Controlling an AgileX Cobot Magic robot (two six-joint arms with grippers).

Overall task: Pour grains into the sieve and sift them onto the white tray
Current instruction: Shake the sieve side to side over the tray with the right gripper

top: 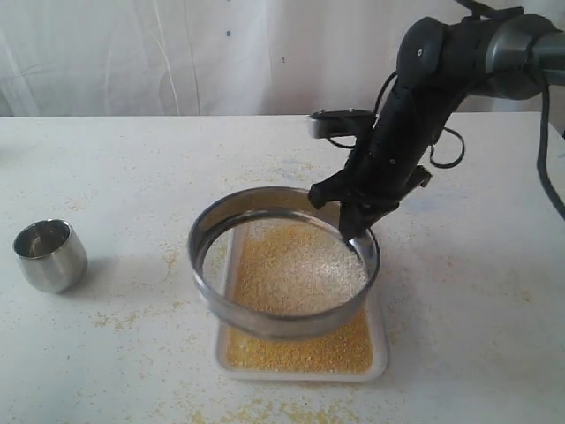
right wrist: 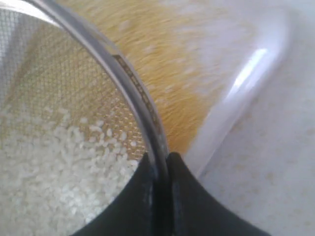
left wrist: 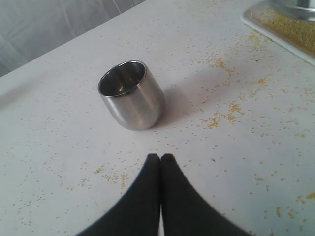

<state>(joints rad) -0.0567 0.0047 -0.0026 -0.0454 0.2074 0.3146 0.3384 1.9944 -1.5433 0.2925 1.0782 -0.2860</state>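
1. Pouring looks done; the cup (top: 50,255) stands upright near the left edge, seemingly empty; the left gripper (left wrist: 160,160) is pressed closed on nothing.
2. Sifting seems well along; yellow grains (top: 300,352) cover the tray (top: 382,349) by the front edge; pale ones lie in the sieve (top: 274,322), tilted above it; the right gripper (right wrist: 161,158) clamps its rim.
3. The tray's middle is hidden under the sieve; the tray is blurred in the right wrist view.

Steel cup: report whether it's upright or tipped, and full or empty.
The steel cup stands upright on the table. Its visible inner wall is bare metal; the bottom is hidden, so probably empty.
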